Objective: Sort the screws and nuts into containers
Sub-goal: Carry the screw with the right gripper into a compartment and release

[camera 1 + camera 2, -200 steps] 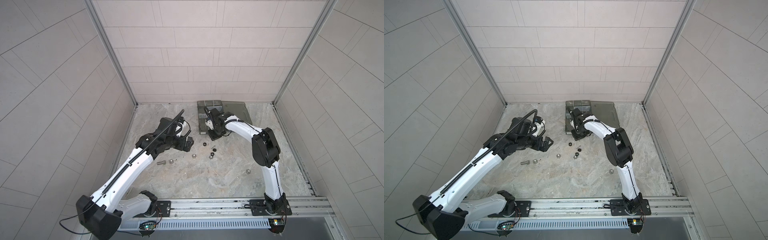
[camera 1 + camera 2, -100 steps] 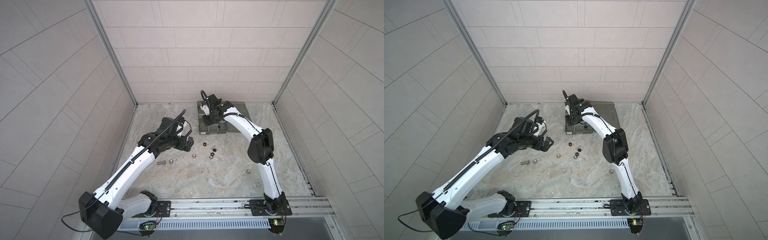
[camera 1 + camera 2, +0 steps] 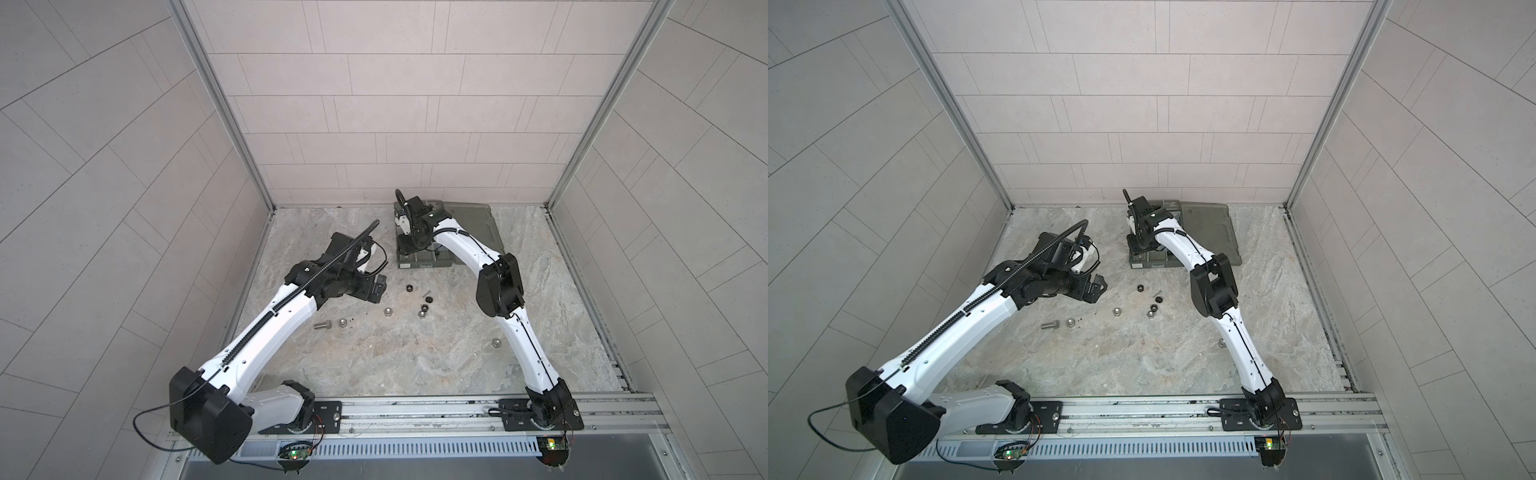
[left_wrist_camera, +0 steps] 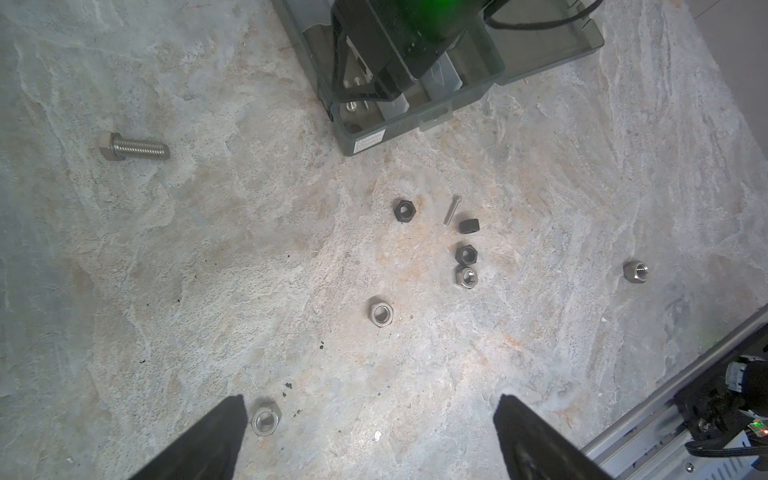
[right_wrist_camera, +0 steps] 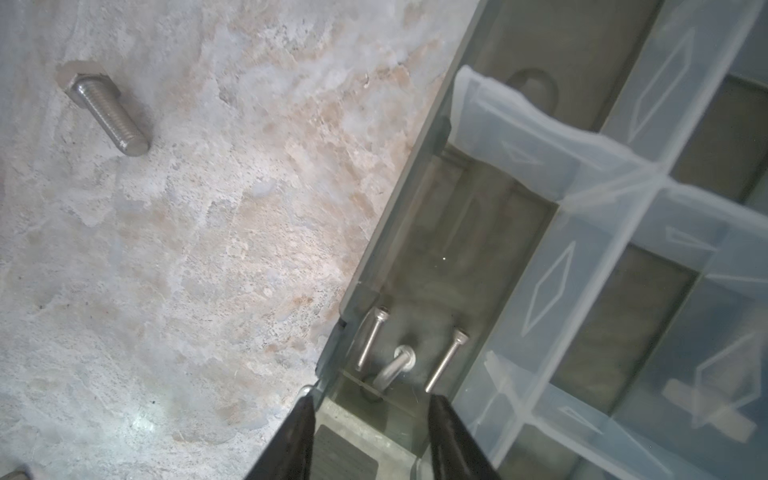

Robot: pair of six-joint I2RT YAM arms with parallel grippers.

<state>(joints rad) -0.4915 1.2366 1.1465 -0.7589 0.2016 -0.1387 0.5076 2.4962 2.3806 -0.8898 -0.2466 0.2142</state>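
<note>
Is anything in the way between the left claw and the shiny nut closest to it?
No, nothing visible is. The left gripper stands open over the marbled grey stone tabletop, and the shiny silver hex nut lies bare on it right beside one black fingertip in the left wrist view.

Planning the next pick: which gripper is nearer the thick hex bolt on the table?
Left. The left gripper hangs open over the table near the thick hex bolt; the right gripper is farther, above the organizer box.
</note>
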